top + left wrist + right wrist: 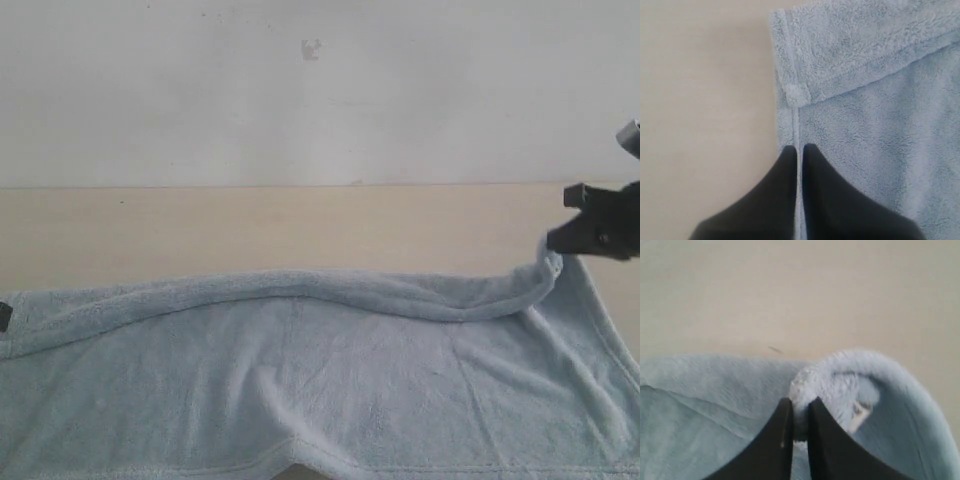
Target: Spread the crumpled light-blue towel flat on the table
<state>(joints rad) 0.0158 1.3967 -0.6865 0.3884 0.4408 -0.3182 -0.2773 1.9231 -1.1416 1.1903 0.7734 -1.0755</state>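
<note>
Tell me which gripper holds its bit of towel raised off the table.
The right gripper: it pinches a bunched corner of the towel, raised above the table, while the left gripper is closed above a hem lying flat.

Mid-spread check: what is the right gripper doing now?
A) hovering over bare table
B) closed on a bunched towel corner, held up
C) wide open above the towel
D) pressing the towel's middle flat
B: in the right wrist view the right gripper pinches a wad of the towel between nearly closed fingers; the exterior view shows that corner raised off the table.
</note>
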